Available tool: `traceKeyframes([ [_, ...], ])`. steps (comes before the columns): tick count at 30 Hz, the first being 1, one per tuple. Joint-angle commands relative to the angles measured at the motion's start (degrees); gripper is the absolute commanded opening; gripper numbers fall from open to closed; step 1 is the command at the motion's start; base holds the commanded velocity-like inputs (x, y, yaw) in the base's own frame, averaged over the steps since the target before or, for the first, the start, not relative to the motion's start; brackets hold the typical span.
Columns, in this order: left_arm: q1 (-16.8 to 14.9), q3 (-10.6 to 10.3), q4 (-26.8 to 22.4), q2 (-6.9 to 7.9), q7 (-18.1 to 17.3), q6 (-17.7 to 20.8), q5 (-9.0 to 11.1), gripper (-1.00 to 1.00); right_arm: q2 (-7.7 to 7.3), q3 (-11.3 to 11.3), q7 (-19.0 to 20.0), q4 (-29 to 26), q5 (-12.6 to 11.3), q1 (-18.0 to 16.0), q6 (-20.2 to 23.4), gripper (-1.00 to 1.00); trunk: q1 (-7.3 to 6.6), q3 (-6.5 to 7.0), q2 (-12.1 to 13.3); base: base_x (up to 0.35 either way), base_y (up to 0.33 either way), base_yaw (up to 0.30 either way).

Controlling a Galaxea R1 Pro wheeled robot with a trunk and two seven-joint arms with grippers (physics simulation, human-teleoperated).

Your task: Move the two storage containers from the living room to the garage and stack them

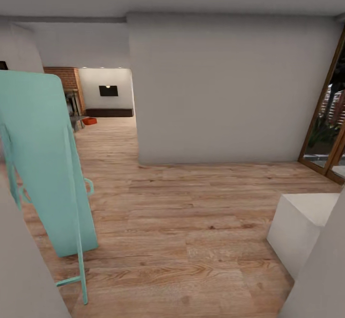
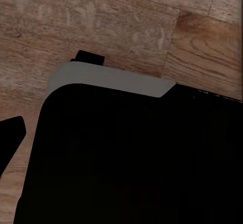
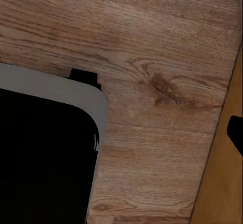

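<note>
We are rolling over the light wood plank floor [image 1: 191, 241], a white cube-shaped block [image 1: 299, 232] close at our right and a tall turquoise leaning board on thin legs [image 1: 43, 164] close at our left. Both wrist views look down past the robot's dark base to the planks, and we cannot tell how either gripper is set. Beyond the big grey wall [image 1: 230, 88], through the opening at far left, one red-orange plastic storage container [image 1: 89, 121] sits on the living room floor below the brick fireplace [image 1: 67, 81]. We judge the drive should curve left, clear of board and wall corner.
</note>
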Motion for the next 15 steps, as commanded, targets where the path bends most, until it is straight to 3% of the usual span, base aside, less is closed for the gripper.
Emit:
traceKeyframes([
  [1, -0.01, -0.04, -0.04, 0.0, -0.01, 0.02, 0.41, 1.0, 0.03, 0.53, -0.01, 0.15, -0.53, -0.06, -0.33, 1.0, 0.03, -0.06, -0.03, 0.327, 0.0, 0.0],
  [15, -0.01, -0.04, -0.04, 0.0, -0.01, 0.21, 0.41, 1.0, -0.1, 0.6, -0.54, 0.15, -0.36, -0.05, -0.49, 1.0, 0.03, -0.06, -0.03, 0.327, 0.0, 0.0],
])
